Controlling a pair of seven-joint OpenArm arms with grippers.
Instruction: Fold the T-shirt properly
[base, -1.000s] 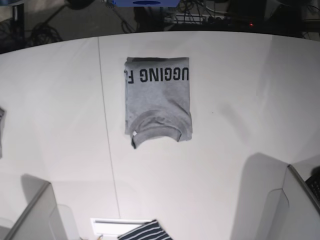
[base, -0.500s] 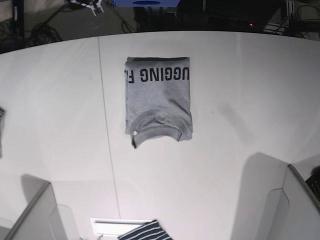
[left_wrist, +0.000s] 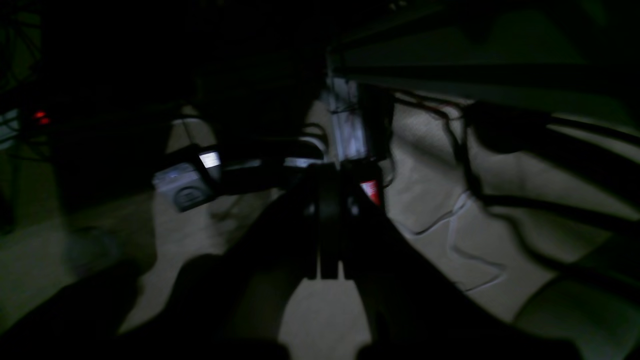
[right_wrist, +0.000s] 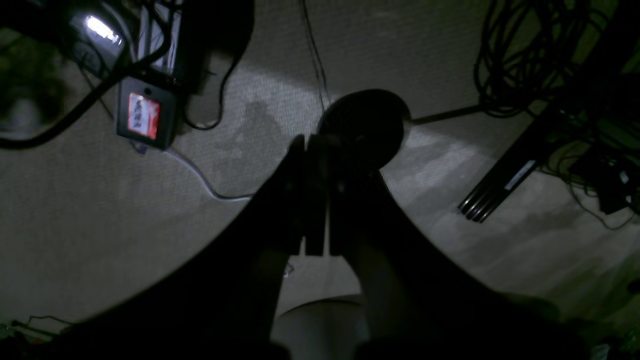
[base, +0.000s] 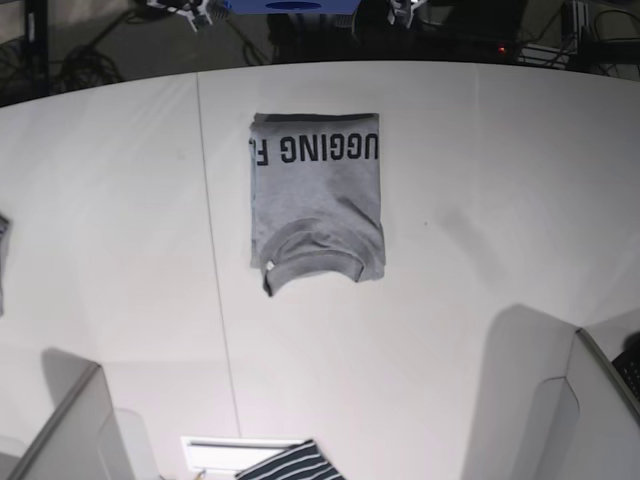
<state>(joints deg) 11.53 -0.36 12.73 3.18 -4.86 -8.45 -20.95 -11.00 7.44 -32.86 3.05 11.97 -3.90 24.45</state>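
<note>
The grey T-shirt lies folded into a tidy rectangle on the white table. Its collar points toward the near side and its black lettering runs along the far edge. Nothing touches it. Both grippers are away from the table, over a dim floor. In the left wrist view my left gripper is shut with nothing between its fingers. In the right wrist view my right gripper is likewise shut and empty. Small white parts at the base view's top edge may belong to the arms.
A black-and-white striped cloth lies at the near edge. Grey housings stand at the near left and near right. Cables and a power brick lie on the floor under the grippers. A seam runs across the table.
The T-shirt has not moved. Small white parts have come into view at the top edge of the base view, beyond the table's far side.
</note>
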